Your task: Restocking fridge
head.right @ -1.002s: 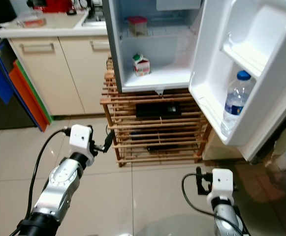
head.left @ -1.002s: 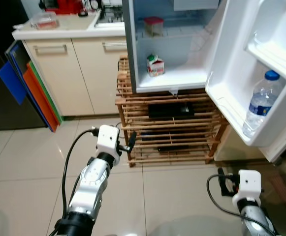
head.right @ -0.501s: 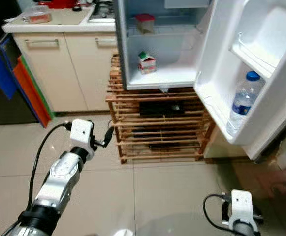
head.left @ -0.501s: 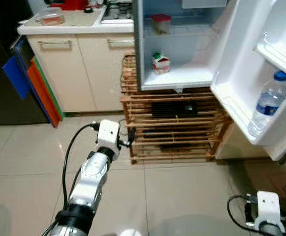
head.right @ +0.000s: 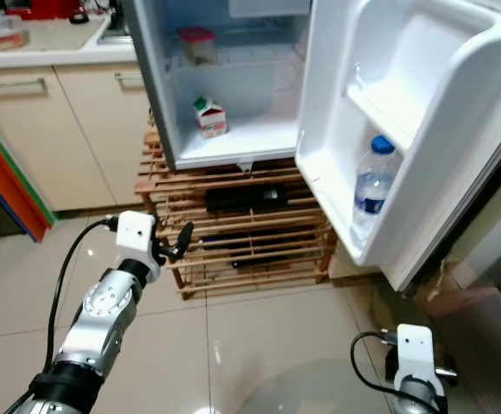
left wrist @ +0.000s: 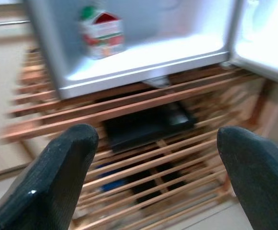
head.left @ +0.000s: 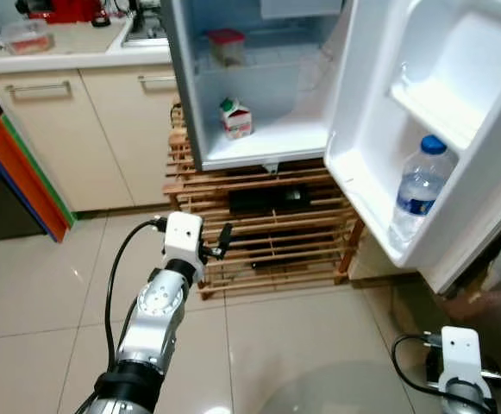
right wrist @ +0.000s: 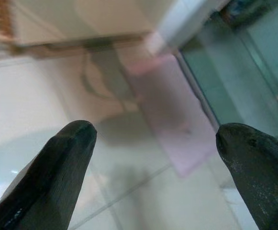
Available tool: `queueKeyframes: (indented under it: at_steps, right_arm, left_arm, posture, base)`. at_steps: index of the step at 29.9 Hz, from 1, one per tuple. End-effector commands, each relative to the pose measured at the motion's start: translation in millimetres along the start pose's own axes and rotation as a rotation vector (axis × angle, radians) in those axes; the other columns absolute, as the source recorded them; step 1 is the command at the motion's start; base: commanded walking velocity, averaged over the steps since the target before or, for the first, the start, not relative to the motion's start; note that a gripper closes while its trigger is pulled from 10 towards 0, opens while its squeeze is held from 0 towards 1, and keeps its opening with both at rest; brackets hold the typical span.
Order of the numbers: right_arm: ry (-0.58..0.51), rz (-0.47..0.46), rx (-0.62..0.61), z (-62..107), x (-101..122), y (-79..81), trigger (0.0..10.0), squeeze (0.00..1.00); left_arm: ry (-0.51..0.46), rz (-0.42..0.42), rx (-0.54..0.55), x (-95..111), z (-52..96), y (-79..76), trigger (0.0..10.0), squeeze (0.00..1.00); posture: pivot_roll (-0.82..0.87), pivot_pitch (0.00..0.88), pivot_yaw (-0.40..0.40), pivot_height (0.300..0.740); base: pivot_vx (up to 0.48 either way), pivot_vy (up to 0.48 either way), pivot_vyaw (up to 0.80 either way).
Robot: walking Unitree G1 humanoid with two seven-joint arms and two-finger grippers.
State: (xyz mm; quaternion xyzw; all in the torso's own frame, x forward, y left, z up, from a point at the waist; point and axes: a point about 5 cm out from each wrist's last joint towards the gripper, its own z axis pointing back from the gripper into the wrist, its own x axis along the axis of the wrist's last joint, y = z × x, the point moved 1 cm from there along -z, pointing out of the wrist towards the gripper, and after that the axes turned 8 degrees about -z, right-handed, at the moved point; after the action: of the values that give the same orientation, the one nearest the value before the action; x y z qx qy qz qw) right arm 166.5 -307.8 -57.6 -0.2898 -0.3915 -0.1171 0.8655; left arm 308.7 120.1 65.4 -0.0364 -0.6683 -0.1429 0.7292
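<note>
The floor is of glossy beige tiles [head.left: 52, 293]. At 12 o'clock a small white fridge [head.left: 267, 147] stands with its door [head.left: 457, 78] swung wide open toward 2 o'clock. The fridge rests on a slatted wooden rack [head.left: 267, 250], and a flat black object [head.left: 263, 198] lies on the rack's upper shelf. Inside the fridge, a small red and white carton with a green cap [head.left: 235, 118] stands upright on the bottom shelf, and a clear container with a red lid [head.left: 227, 46] stands on the shelf above. A clear plastic water bottle with a blue cap [head.left: 416, 190] stands upright in the lower door pocket. At 10 o'clock there are cream cabinets [head.left: 69, 129] under a pale desk [head.left: 60, 47], which carries a clear box [head.left: 26, 36]. Orange, green and blue boards [head.left: 21, 177] lean beside the cabinets.

The left hand [head.left: 220, 241] is raised at the middle and points at the rack; its black fingers [left wrist: 57, 177] are spread apart and hold nothing. The right hand [right wrist: 153, 167] hangs low at 5 o'clock above the tiles, its fingers [right wrist: 62, 167] also spread and empty.
</note>
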Motion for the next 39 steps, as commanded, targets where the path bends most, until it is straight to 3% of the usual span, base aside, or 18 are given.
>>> queueKeyframes:
  at_steps: [1,6,10,13,15,16,20,24,28,32,35,39]
  right_arm:
    - [0.03,0.005,-0.054,-0.4,-4.5,-7.9,10.0,0.0]
    - [0.059,0.023,-0.12,-0.7,-9.4,-19.3,10.0,0.0]
    - [0.044,-0.023,-0.184,-4.7,-1.9,-30.2,10.0,0.0]
    - [-0.053,-0.048,-0.272,-4.2,0.9,-80.3,10.0,0.0]
    - [-0.1,-0.061,-0.31,-4.5,7.8,-96.3,10.0,0.0]
    - [-0.162,-0.082,-0.355,-6.0,21.0,-112.4,10.0,0.0]
    - [-0.29,-0.103,-0.382,-7.7,47.6,-124.0,10.0,0.0]
    - [-0.383,-0.126,-0.346,-6.7,64.3,-112.8,10.0,0.0]
    - [-0.56,-0.189,-0.247,4.3,95.2,-76.9,10.0,0.0]
    - [-0.647,-0.259,-0.15,11.3,120.9,-53.6,10.0,0.0]
    - [-0.707,-0.333,-0.067,22.6,143.6,-34.9,10.0,0.0]
    - [-0.744,-0.372,0.02,34.6,157.2,-19.1,10.0,0.0]
  left_arm:
    - [-0.001,-0.01,-0.009,0.2,0.4,-1.6,10.0,0.0]
    - [0.035,-0.03,0.0,-7.7,3.1,1.5,10.0,0.0]
    - [0.151,-0.079,0.009,-33.6,8.8,7.4,10.0,0.0]
    - [0.255,-0.113,0.026,-57.5,16.7,12.4,10.0,0.0]
    - [0.265,-0.106,0.022,-61.7,18.5,12.2,10.0,0.0]
    - [0.295,-0.112,0.024,-68.5,20.6,11.8,10.0,0.0]
    - [0.337,-0.134,0.031,-81.0,27.2,10.4,10.0,0.0]
    - [0.316,-0.207,-0.005,-85.7,34.5,3.1,10.0,0.0]
    - [0.439,-0.218,0.007,-110.1,49.9,5.6,10.0,0.0]
    - [0.522,-0.25,-0.005,-125.0,60.9,6.7,10.0,0.0]
    - [0.531,-0.29,-0.046,-130.3,67.1,3.2,10.0,0.0]
    - [0.555,-0.268,-0.048,-136.8,73.7,-3.4,10.0,0.0]
  posture:
    - [0.03,0.016,0.025,0.732]
    - [0.03,0.016,0.02,0.732]
    - [0.03,0.016,0.014,0.732]
    - [0.03,0.016,0.011,0.732]
    - [0.03,0.018,0.011,0.732]
    - [0.03,0.016,0.011,0.732]
    - [0.02,0.017,0.015,0.732]
    - [0.02,0.022,0.018,0.732]
    - [0.02,0.03,0.018,0.732]
    - [0.02,0.034,0.017,0.732]
    - [0.01,0.037,0.011,0.732]
    - [0.01,0.04,0.008,0.732]
  base:
    - [0.0,0.0,0.0]
    - [0.0,0.0,0.0]
    - [0.0,0.0,0.0]
    - [0.0,0.0,0.0]
    - [0.0,0.0,0.0]
    - [0.0,0.0,0.0]
    - [0.0,0.0,0.0]
    - [0.0,0.0,0.0]
    - [0.0,0.0,0.0]
    - [0.0,0.0,0.0]
    - [0.0,0.0,0.0]
    - [0.0,0.0,0.0]
